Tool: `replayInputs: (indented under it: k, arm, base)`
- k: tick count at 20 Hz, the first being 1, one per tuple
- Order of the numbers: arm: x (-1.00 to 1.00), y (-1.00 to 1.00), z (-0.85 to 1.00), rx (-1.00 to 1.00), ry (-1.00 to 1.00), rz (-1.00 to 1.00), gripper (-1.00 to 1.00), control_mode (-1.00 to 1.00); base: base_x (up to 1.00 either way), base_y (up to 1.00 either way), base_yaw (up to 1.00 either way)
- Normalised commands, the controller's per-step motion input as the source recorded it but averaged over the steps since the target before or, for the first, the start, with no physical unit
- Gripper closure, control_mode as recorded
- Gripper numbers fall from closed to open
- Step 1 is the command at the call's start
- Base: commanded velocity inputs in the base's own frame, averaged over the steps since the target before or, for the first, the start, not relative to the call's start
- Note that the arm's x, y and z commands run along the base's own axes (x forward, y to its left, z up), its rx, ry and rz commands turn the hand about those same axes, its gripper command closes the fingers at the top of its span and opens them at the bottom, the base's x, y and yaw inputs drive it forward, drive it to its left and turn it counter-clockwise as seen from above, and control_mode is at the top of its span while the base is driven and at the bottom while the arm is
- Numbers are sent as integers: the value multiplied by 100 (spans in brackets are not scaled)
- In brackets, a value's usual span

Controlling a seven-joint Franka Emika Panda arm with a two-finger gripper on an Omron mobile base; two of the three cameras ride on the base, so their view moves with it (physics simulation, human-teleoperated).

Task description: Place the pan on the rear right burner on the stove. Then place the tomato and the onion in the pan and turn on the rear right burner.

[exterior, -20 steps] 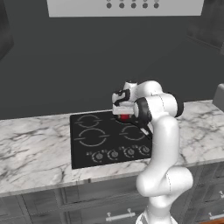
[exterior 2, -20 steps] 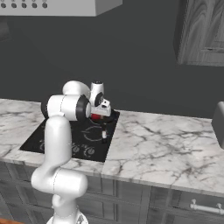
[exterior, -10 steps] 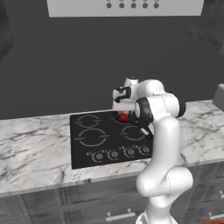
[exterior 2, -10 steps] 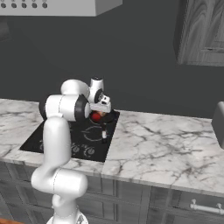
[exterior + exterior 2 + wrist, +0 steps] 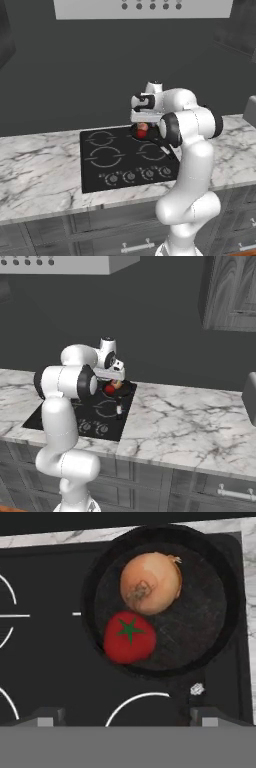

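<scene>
Claw (image 5: 128, 714) of mine hangs wide open over the pan (image 5: 200, 624), gripping nothing. Pan sits on the stove's (image 5: 45, 667) rear right burner, tomato (image 5: 129, 637) and onion (image 5: 150, 583) touching inside it. Only the knob is left, I judge: small, stiff, probably slick, so I'd pinch it across its round sides and twist. Knobs (image 5: 131, 176) line the front edge.
</scene>
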Motion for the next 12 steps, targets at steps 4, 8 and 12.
replayInputs:
  k: [4,8,12]
  arm:
    - [-71,0,44,1,0,0,-100,-100]
    - [-73,0,21,0,0,0,-100,-100]
    - [-76,0,8,0,2,0,-100,-100]
  base:
    - [0,0,0]
    - [0,0,0]
    - [0,0,0]
